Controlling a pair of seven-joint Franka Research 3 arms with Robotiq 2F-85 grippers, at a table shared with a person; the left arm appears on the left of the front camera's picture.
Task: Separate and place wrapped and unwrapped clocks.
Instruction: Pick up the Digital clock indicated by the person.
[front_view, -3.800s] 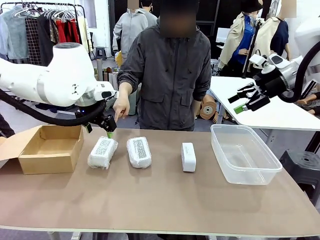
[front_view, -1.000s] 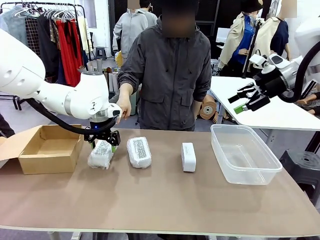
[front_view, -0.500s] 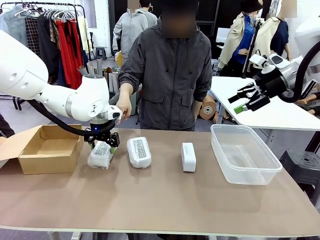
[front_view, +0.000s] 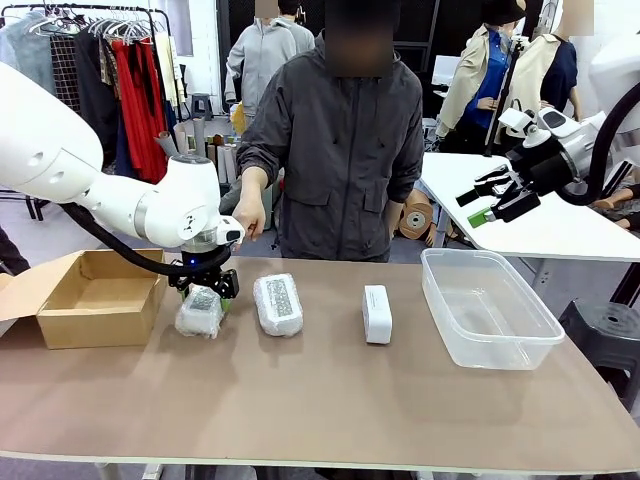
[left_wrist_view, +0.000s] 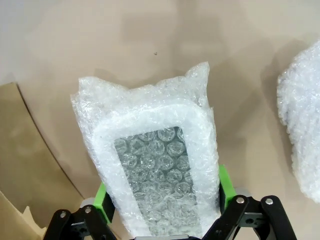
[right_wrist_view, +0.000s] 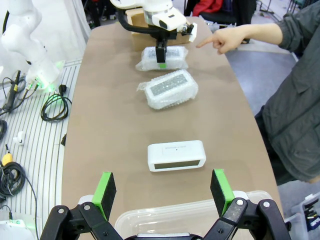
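Bubble wrap of one wrapped clock (left_wrist_view: 155, 165) fills the gap between the left gripper's (left_wrist_view: 164, 192) green pads — touching both, but a firm clamp cannot be told. The right gripper (right_wrist_view: 162, 190) has jaws wide apart — second wrapped clock (right_wrist_view: 169, 88) and unwrapped clock (right_wrist_view: 176, 155) lie beyond its fingertips.

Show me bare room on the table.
Widest: the table along its near edge, in front of everything. Also the gap between the middle wrapped clock and bare white clock. Crowded by the cardboard box, where the left gripper straddles the other wrapped clock.
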